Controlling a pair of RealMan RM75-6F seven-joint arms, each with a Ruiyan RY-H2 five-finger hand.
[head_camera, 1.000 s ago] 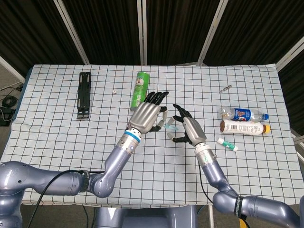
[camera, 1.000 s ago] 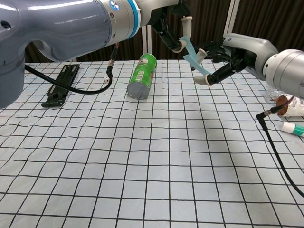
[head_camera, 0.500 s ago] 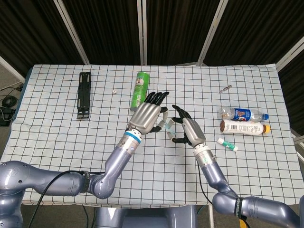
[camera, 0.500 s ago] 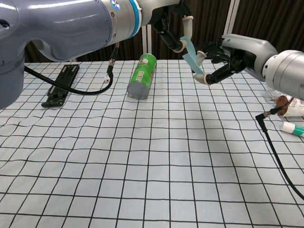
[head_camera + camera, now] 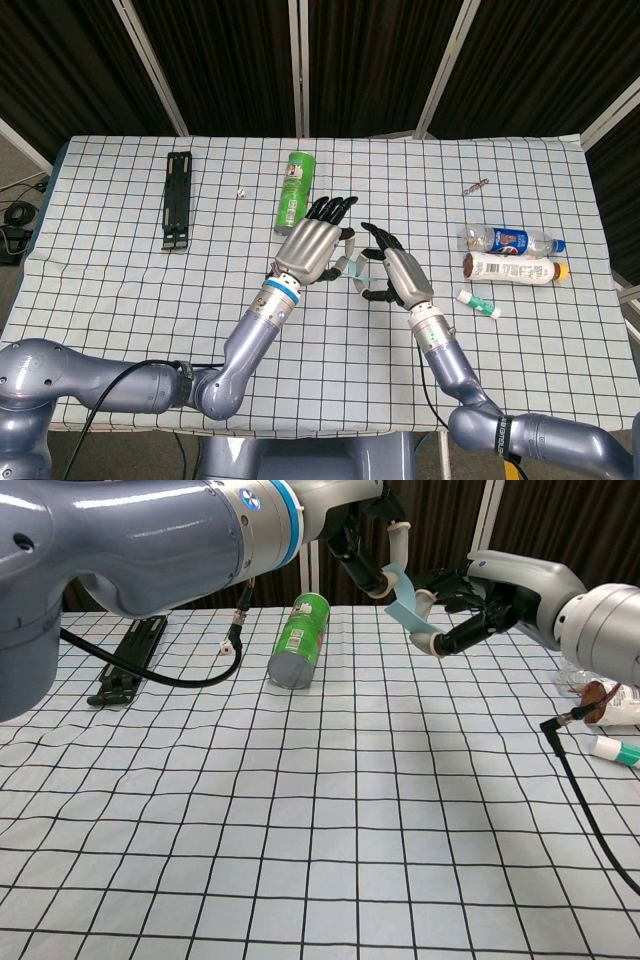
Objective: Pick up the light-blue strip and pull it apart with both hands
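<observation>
The light-blue strip (image 5: 404,600) hangs in the air above the middle of the table, seen small between the two hands in the head view (image 5: 354,265). My left hand (image 5: 362,538) pinches its upper end with its fingertips. My right hand (image 5: 482,596) pinches the lower end between thumb and a finger, other fingers spread. In the head view the left hand (image 5: 312,246) and the right hand (image 5: 396,273) stand close together, backs toward the camera. The strip runs short and slanted between them in one piece.
A green can (image 5: 295,187) lies behind the hands. A black holder (image 5: 178,200) lies at the far left. Two bottles (image 5: 510,241) (image 5: 515,268) and a small tube (image 5: 479,303) lie at the right. A small metal piece (image 5: 474,185) sits at the back right.
The left hand has shifted slightly toward the right hand. The strip between them looks shorter and more bent. Both ends stay held.
</observation>
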